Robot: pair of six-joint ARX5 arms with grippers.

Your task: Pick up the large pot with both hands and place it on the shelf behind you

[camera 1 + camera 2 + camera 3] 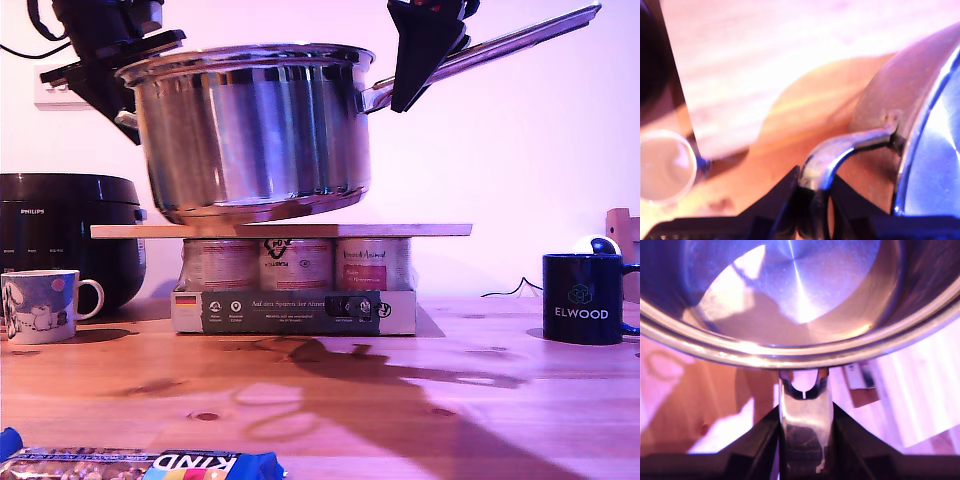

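We clamp my first gripper (812, 210) on the small loop handle (840, 152) and my second gripper (805, 440) on the long handle (805, 410), balancing the large pot (255, 130), tilted, one base edge at the shelf (420, 230).

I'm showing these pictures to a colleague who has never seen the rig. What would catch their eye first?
The big shiny large pot fills the middle of the exterior view, tilted, its base just at the shelf, a thin plank resting on cans. My first end effector clamps its small loop handle and my second end effector clamps its long handle, both near the top of the exterior view. A dark blue ELWOOD mug stands at the exterior view's right.
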